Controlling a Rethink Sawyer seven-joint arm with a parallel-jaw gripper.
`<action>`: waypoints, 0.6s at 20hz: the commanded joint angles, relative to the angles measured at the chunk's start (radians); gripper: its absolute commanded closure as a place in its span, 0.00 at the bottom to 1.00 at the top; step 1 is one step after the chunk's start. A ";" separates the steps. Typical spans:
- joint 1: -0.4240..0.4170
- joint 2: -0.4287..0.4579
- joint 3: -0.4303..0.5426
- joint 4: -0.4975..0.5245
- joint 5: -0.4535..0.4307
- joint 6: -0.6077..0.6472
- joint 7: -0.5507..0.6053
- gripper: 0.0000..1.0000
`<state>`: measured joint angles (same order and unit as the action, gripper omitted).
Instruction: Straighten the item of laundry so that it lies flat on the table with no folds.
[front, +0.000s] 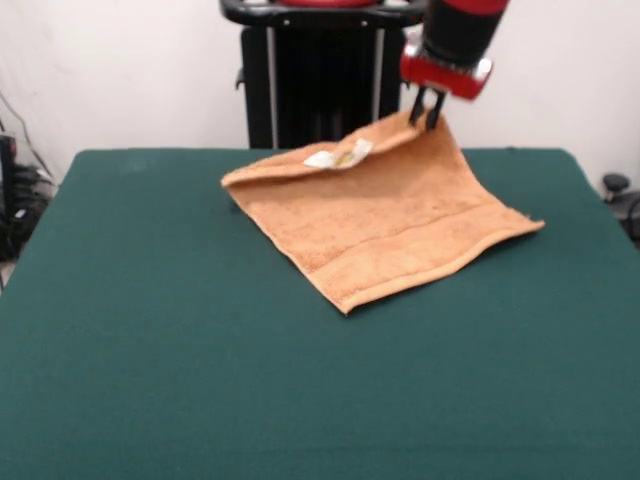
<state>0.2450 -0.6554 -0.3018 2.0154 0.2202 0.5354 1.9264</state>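
The orange-tan towel (385, 215) lies on the dark green table (150, 330), at its far middle. Its far right corner is lifted off the table. My gripper (427, 118) hangs from the red arm at the top right and is shut on that lifted corner. The far edge of the towel is folded over toward the near side, with a small white label (338, 156) showing on it. The near corners rest flat on the table.
The black pedestal (315, 75) stands behind the table's far edge. A white wall is behind it. Cables and dark equipment (15, 190) sit off the table's left side.
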 joint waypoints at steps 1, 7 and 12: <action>0.023 -0.099 -0.011 -0.074 -0.035 0.188 0.153 1.00; -0.011 -0.069 0.038 -0.023 -0.019 0.069 0.147 1.00; -0.031 -0.063 0.066 0.009 -0.011 0.014 0.139 1.00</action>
<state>0.2280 -0.7489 -0.3212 2.0041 0.2102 0.5993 1.9264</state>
